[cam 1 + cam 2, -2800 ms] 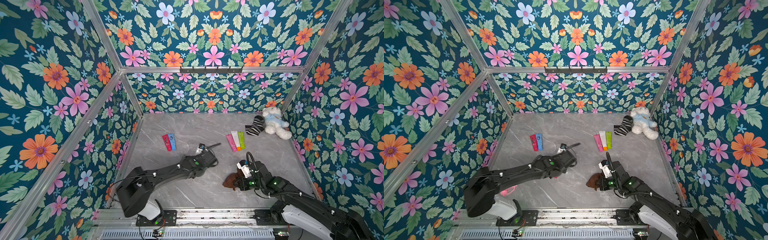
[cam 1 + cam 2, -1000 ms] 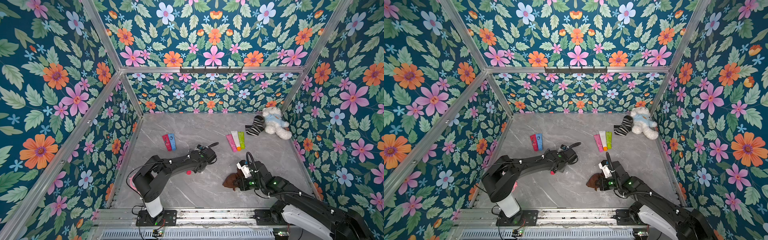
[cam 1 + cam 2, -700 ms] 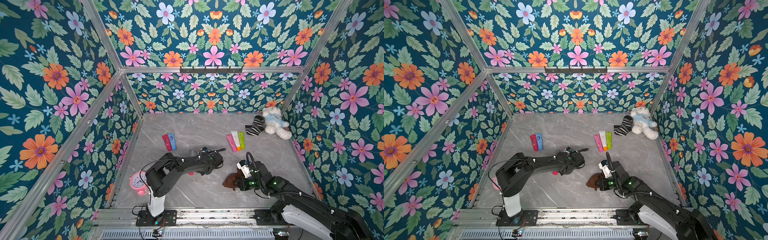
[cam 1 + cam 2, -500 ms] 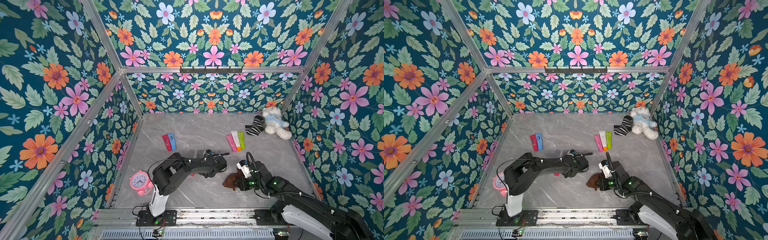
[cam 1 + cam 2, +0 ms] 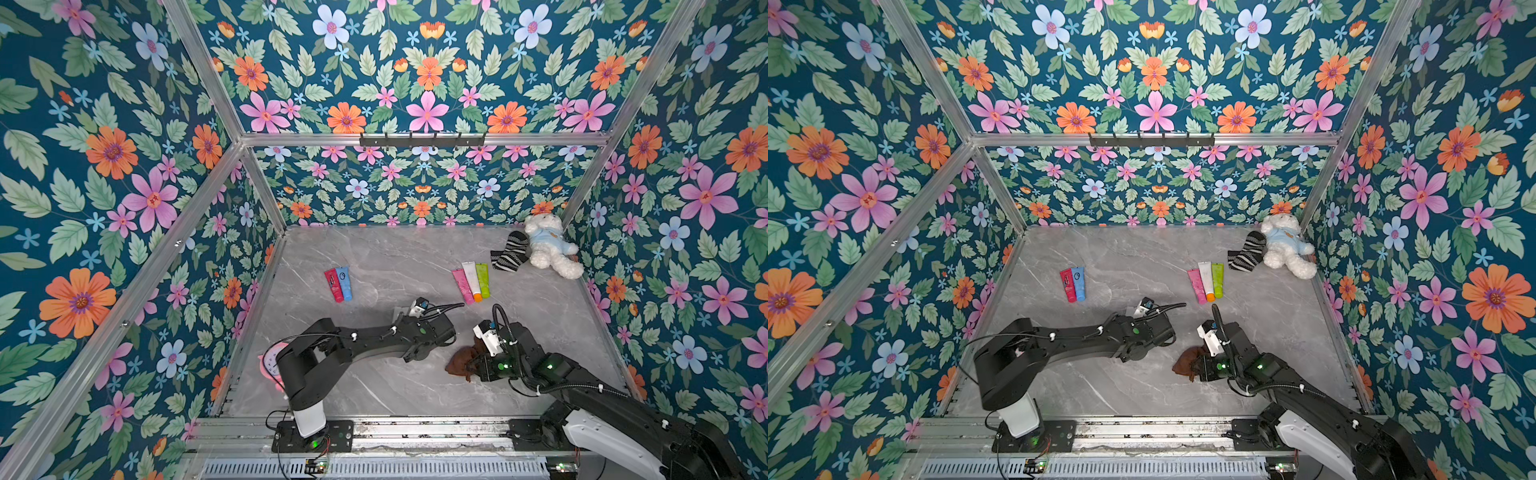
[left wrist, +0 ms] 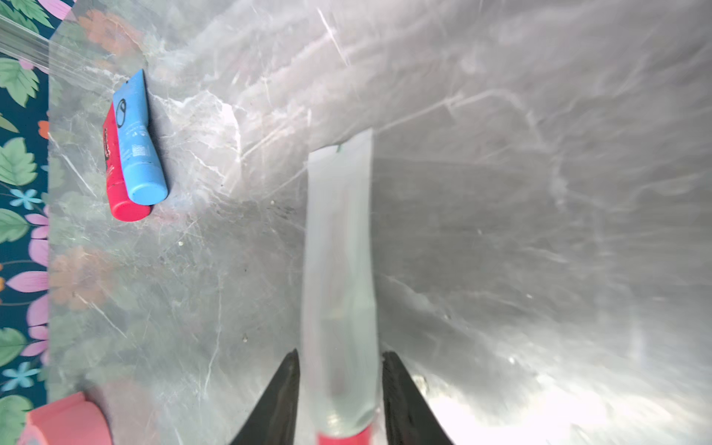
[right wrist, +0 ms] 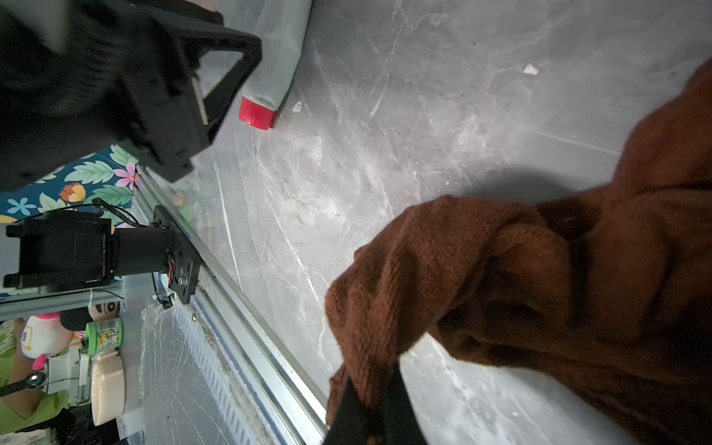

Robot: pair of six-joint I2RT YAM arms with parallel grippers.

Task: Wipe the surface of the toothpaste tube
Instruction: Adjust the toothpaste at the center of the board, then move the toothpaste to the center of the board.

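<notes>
At far left, the pink alarm clock [image 5: 269, 365] stands partly hidden behind your left arm. That arm is over the toothpaste tube [image 6: 339, 246], pale with a red cap, on the marble table [image 5: 374, 257]. The tube now appears to lie flat near the front, nearer you than the red tube [image 5: 332, 284] and blue tube [image 5: 344, 282].

The left gripper [image 6: 340, 358], clamped a second ago, has parted its jaws. They stand either side of the tube near the cap, with a sliver of gap on each side, holding nothing. The tube looks ready for wiping.

To the right, your right gripper [image 7: 370, 385] has not moved. It stays pinched tight on the brown cloth [image 7: 539, 289], which is near the cap but not touching the tube.

Some things are hard to read. In both top views the left wrist covers nearly all of the tube. The left wrist view is motion-blurred, cuts off the cap, and leaves any print or dirt on the tube unreadable. The right wrist view shows only the cap end.
</notes>
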